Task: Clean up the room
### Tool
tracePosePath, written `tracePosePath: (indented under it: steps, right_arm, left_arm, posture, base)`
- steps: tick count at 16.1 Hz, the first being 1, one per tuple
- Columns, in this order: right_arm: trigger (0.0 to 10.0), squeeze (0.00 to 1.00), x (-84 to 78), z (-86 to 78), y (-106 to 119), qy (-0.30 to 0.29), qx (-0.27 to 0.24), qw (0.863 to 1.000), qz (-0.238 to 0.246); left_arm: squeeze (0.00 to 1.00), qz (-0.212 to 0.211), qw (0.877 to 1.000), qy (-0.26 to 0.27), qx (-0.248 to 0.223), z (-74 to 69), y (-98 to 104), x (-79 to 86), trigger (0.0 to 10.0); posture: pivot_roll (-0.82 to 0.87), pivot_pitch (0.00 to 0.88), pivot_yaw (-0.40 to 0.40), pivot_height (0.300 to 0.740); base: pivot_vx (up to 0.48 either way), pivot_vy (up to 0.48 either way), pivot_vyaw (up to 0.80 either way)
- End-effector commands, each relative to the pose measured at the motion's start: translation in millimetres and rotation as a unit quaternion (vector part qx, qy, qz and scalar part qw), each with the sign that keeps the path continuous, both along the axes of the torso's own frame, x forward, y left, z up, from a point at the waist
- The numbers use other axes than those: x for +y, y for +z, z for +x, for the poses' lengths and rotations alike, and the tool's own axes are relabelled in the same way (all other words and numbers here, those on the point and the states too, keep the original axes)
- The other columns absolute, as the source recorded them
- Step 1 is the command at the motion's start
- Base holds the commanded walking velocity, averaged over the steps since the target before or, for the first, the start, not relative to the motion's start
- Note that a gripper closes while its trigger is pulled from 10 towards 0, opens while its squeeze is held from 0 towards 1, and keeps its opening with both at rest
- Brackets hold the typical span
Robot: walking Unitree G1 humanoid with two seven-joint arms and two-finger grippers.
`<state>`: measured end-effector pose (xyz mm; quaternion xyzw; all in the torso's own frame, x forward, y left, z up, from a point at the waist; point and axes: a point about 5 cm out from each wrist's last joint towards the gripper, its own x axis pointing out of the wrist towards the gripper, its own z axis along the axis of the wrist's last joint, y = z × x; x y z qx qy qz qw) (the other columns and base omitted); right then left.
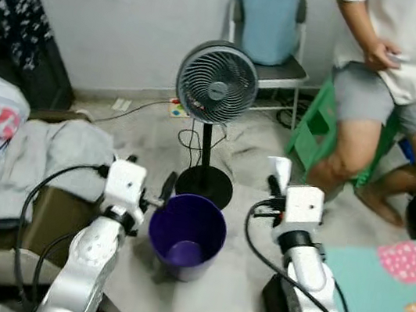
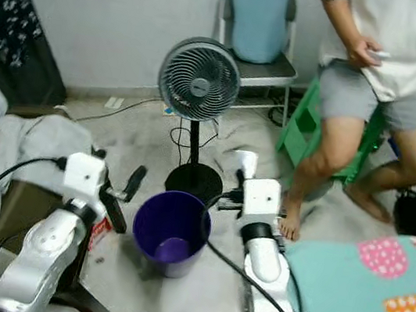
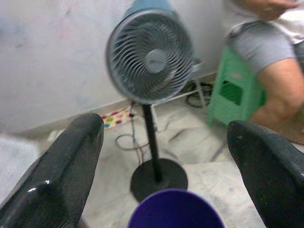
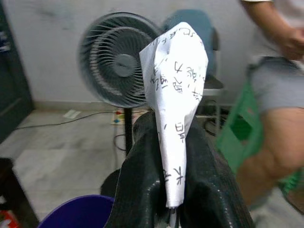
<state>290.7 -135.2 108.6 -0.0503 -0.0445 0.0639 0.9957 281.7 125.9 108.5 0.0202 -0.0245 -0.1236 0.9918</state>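
- Paper (image 4: 175, 109), white and printed with black characters, is pinched between the two black fingers (image 4: 142, 190) of the right gripper (image 1: 275, 184); its loose end is seen sticking up above the fingertips.
- That gripper is held just to the right of the purple bin (image 1: 186, 236), above the floor and beside the bin's rim.
- An open bin is seen standing upright on the pale marble floor (image 1: 224, 301), between the two silver arms.
- The left gripper (image 1: 167, 187) is held at the bin's left rim, its fingers (image 3: 61, 175) spread wide with nothing between them.
- A grey pedestal fan (image 1: 217, 82) is placed just behind the bin, its round black base (image 1: 205, 184) close to the bin's far edge.
- A person (image 1: 398, 83) in grey shorts is seated on a green stool (image 1: 312, 125) at the right, and a chair (image 1: 269, 31) draped in blue cloth is set against the wall.
- Grey cloth (image 1: 50, 155) is heaped at the left, and a teal patterned cover (image 1: 393, 288) is seen at the lower right.
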Motion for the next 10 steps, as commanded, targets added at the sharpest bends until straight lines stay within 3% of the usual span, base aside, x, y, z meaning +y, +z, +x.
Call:
tracePosePath:
  steps: [1, 7, 9, 10]
  right_arm:
    - [10.0, 0.00, 3.8, 1.9, 7.4, -0.005, -0.013, 1.000, 0.008]
    - [10.0, 0.00, 9.7, -1.5, 9.2, 0.022, -0.013, 1.000, -0.008]
    - [10.0, 0.00, 7.9, -0.4, 7.2, 0.021, -0.010, 0.999, -0.023]
    - [10.0, 0.00, 9.4, 0.3, 5.0, 0.015, -0.005, 1.000, -0.007]
  left_arm:
    - [0.00, 0.009, 1.000, -0.008, 0.003, 3.3, 0.9, 3.2, 10.0]
    - [0.00, 0.004, 1.000, 0.015, 0.008, 5.3, -5.0, 9.7, 10.0]
    - [0.00, 0.003, 1.000, 0.018, 0.006, 5.4, -2.7, 10.4, 10.0]
    - [0.00, 0.006, 1.000, 0.014, 0.005, 3.4, -1.7, 11.6, 10.0]
  posture:
    - [-0.08, 0.076, 0.120, 0.740]
    - [-0.11, 0.086, 0.074, 0.740]
    - [-0.09, 0.096, 0.076, 0.740]
    - [-0.07, 0.101, 0.075, 0.740]
  base:
    - [0.000, 0.000, 0.00]
    - [0.000, 0.000, 0.00]
    - [0.000, 0.000, 0.80]
    - [0.000, 0.000, 0.80]
